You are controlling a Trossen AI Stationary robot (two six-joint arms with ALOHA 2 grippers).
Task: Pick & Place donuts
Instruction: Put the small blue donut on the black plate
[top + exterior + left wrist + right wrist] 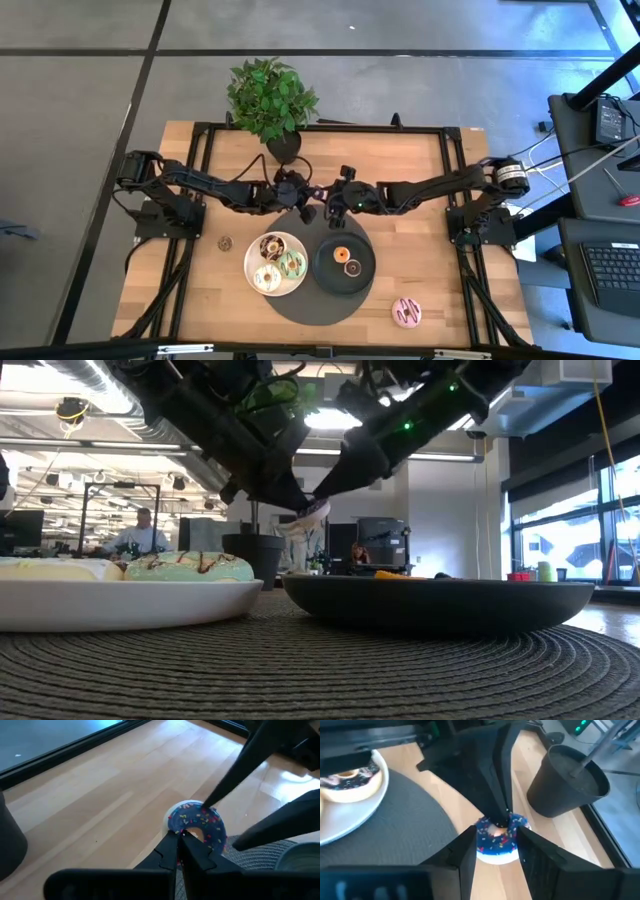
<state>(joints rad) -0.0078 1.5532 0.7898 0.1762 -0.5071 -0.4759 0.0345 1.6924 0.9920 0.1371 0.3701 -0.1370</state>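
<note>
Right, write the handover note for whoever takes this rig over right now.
Left claw: shut on the rim of the blue-iced sprinkled ring donut, held off the wooden table behind the plates.
Right claw: open, one finger on either side of that same donut, not gripping.
Done: chocolate donut, green donut and white donut on the round white plate; small orange donut and small dark donut on the round black plate.
Left: place the blue donut; the pink-iced donut and a small brown donut lie on the bare table.
</note>
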